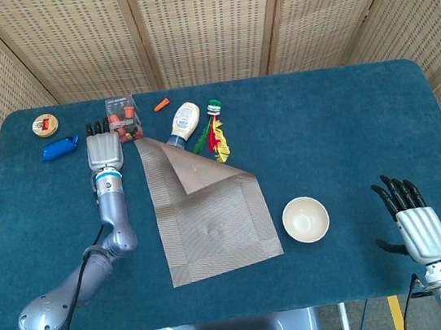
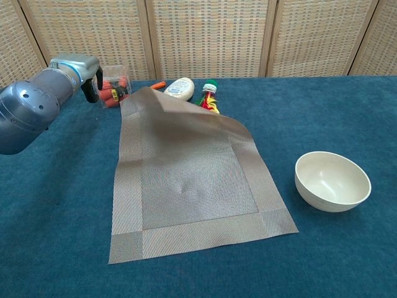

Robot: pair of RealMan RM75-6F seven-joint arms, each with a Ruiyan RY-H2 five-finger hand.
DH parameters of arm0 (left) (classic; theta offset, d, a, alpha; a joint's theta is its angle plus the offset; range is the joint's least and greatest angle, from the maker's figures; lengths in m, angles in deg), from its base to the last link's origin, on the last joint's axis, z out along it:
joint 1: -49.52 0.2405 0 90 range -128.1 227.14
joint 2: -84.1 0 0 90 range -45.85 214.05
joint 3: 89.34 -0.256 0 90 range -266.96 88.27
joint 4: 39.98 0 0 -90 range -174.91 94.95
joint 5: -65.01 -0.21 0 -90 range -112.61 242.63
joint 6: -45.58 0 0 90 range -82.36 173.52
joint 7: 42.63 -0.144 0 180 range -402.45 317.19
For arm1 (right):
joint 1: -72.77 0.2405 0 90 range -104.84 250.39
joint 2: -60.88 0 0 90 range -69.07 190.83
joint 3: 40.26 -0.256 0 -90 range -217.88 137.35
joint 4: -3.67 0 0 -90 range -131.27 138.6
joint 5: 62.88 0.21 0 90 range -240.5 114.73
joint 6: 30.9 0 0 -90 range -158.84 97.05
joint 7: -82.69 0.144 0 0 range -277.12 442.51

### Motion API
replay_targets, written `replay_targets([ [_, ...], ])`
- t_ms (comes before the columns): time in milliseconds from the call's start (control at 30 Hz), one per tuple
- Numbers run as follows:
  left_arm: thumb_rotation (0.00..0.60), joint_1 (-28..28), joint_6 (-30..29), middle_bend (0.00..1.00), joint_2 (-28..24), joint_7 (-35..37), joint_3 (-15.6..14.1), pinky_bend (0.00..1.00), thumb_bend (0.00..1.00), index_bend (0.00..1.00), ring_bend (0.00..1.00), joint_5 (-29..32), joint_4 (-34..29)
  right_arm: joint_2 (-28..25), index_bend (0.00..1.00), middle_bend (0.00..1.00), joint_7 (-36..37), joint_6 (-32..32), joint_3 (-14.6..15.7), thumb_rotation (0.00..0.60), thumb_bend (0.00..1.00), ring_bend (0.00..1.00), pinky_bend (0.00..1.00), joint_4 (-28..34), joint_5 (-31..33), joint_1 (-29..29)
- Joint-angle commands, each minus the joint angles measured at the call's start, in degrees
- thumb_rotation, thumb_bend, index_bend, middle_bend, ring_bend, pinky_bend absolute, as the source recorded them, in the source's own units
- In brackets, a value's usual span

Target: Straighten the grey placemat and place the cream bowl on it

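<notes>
On the blue tabletop [image 1: 331, 133], the left hand [image 1: 104, 149] sits just beside the far left corner of the grey placemat [image 1: 212, 223], and its fingers [image 1: 99, 129] are clear of it. The placemat lies mostly flat with its far edge folded back toward the middle, near a mayonnaise bottle [image 1: 183, 123]. Right of it, apart from its edge, stands the cream bowl [image 1: 305, 219], and well to the right the right hand [image 1: 418, 223] hovers with fingers spread, holding nothing.
</notes>
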Motion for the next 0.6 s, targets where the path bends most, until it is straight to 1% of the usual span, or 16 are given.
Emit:
replay_targets([
  [33,0.6,-0.1,0.7,0.0,0.2,0.2,0.1,0.0,0.32,0.15,0.0,0.0,0.5,0.0,0.13,0.0,0.0,0.0,0.0,0.6,0.16,0.0,0.0,0.0,0.0,0.0],
  [67,0.6,0.0,0.9,0.0,0.2,0.3,0.1,0.0,0.31,0.09,0.0,-0.1,0.5,0.0,0.13,0.0,0.0,0.0,0.0,0.6,0.16,0.0,0.0,0.0,0.0,0.0],
  [167,0.6,0.2,0.9,0.0,-0.2,2.0,0.0,0.0,0.31,0.02,0.0,-1.3,-0.2,0.0,0.13,0.0,0.0,0.0,0.0,0.6,0.16,0.0,0.0,0.0,0.0,0.0],
  [300,0.6,1.0,-0.3,0.0,-1.4,5.1,-0.8,0.0,0.31,0.01,0.0,-4.0,-2.6,-0.1,0.13,0.0,0.1,0.1,0.1,0.6,0.16,0.0,0.0,0.0,0.0,0.1],
  [433,0.6,3.6,-4.2,0.0,-4.4,9.9,-2.5,0.0,0.31,0.01,0.0,-9.0,-9.3,-0.2,0.13,0.0,0.5,0.1,0.1,0.6,0.16,0.0,0.0,0.1,0.0,0.1],
  [467,0.6,5.2,-6.6,0.0,-6.2,12.1,-3.5,0.0,0.31,0.01,0.0,-11.5,-13.1,-0.3,0.13,0.0,0.7,0.0,0.1,0.6,0.16,0.0,0.0,0.1,-0.1,0.1],
  [533,0.6,10.0,-13.7,0.0,-11.1,16.7,-5.8,0.0,0.31,0.01,0.0,-17.2,-23.1,-0.4,0.13,0.0,1.4,0.3,0.3,0.6,0.16,0.0,0.0,0.1,-0.2,0.1],
  [600,0.6,14.7,-18.6,0.0,-16.5,19.0,-8.3,0.0,0.31,0.01,0.0,-21.5,-33.3,-0.5,0.13,0.0,1.9,0.4,0.4,0.6,0.16,0.0,0.0,0.0,-0.6,0.2],
])
